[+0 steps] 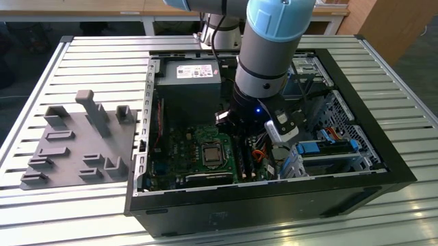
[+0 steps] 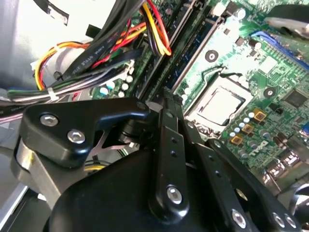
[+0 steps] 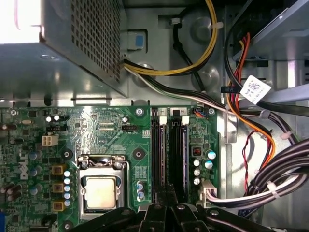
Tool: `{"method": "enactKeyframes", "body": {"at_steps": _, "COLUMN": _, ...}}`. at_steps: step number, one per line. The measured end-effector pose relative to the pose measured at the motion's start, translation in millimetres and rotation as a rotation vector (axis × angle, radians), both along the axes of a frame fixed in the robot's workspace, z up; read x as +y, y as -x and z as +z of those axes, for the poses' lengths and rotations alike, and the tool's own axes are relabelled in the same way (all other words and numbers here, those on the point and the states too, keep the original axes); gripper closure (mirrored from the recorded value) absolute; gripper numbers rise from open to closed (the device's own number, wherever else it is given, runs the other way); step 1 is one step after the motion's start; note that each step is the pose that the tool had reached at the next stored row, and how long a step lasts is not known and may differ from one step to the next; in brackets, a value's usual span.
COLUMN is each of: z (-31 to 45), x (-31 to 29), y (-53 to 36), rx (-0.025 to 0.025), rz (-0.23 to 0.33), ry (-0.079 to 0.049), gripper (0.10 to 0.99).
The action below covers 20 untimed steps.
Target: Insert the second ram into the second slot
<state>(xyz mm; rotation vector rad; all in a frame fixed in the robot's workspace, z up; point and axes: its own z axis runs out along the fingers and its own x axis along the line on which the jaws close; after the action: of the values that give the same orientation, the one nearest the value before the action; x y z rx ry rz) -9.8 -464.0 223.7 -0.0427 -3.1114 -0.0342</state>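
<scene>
Even daylight outside, dim case interior (image 1: 205, 128), blown-out glare on the power supply (image 3: 29, 24).

Glossy green circuit-board motherboard (image 3: 120, 145), with a bright brushed-metal square processor lid (image 3: 100, 192) at 7 o'clock. Perforated matt grey sheet-metal power supply box (image 3: 72, 48) at 11. Black matt plastic gripper (image 2: 169, 116) links with shiny steel screws. Ribbed pale metal table (image 1: 82, 61). Matt grey plastic fixture tray (image 1: 75, 148).

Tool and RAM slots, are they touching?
Cannot tell. In the first wrist view the tool overlaps the near end of the slots, with no plain contact or gap.
</scene>
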Motion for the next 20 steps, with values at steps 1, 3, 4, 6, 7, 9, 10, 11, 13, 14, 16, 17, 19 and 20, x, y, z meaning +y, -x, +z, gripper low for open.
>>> {"method": "enactKeyframes", "body": {"at_steps": 1, "z": 1.0, "x": 0.0, "y": 0.0, "rx": 0.0, "rz": 0.0, "ry": 0.0, "gripper": 0.98}}
{"method": "enactKeyframes", "body": {"at_steps": 3, "z": 3.2, "x": 0.0, "y": 0.0, "rx": 0.0001, "rz": 0.0, "ry": 0.0, "gripper": 0.98}}
{"method": "enactKeyframes", "body": {"at_steps": 4, "z": 4.3, "x": 0.0, "y": 0.0, "rx": 0.0001, "rz": 0.0, "ry": 0.0, "gripper": 0.98}}
{"method": "enactKeyframes", "body": {"at_steps": 6, "z": 6.3, "x": 0.0, "y": 0.0, "rx": 0.0001, "rz": 0.0, "ry": 0.0, "gripper": 0.98}}
{"method": "enactKeyframes", "body": {"at_steps": 7, "z": 7.4, "x": 0.0, "y": 0.0, "rx": 0.0001, "rz": 0.0, "ry": 0.0, "gripper": 0.98}}
{"method": "enactKeyframes", "body": {"at_steps": 9, "z": 9.4, "x": 0.0, "y": 0.0, "rx": 0.0001, "rz": 0.0, "ry": 0.0, "gripper": 0.98}}
{"method": "enactKeyframes", "body": {"at_steps": 10, "z": 10.5, "x": 0.0, "y": 0.0, "rx": 0.0001, "rz": 0.0, "ry": 0.0, "gripper": 0.98}}
{"method": "enactKeyframes", "body": {"at_steps": 11, "z": 11.6, "x": 0.0, "y": 0.0, "rx": 0.0001, "rz": 0.0, "ry": 0.0, "gripper": 0.98}}
{"method": "enactKeyframes", "body": {"at_steps": 13, "z": 13.8, "x": 0.0, "y": 0.0, "rx": 0.0001, "rz": 0.0, "ry": 0.0, "gripper": 0.98}}
{"method": "enactKeyframes", "body": {"at_steps": 14, "z": 14.7, "x": 0.0, "y": 0.0, "rx": 0.0001, "rz": 0.0, "ry": 0.0, "gripper": 0.98}}
{"method": "enactKeyframes", "body": {"at_steps": 16, "z": 16.3, "x": 0.0, "y": 0.0, "rx": 0.0001, "rz": 0.0, "ry": 0.0, "gripper": 0.98}}
{"method": "enactKeyframes", "body": {"at_steps": 17, "z": 16.8, "x": 0.0, "y": 0.0, "rx": 0.0001, "rz": 0.0, "ry": 0.0, "gripper": 0.98}}
{"method": "enactKeyframes", "body": {"at_steps": 19, "z": 17.2, "x": 0.0, "y": 0.0, "rx": 0.0, "rz": 0.0, "ry": -0.001, "gripper": 0.98}}
{"method": "enactKeyframes", "body": {"at_steps": 20, "z": 17.7, "x": 0.0, "y": 0.0, "rx": 0.0001, "rz": 0.0, "ry": 0.0, "gripper": 0.98}}
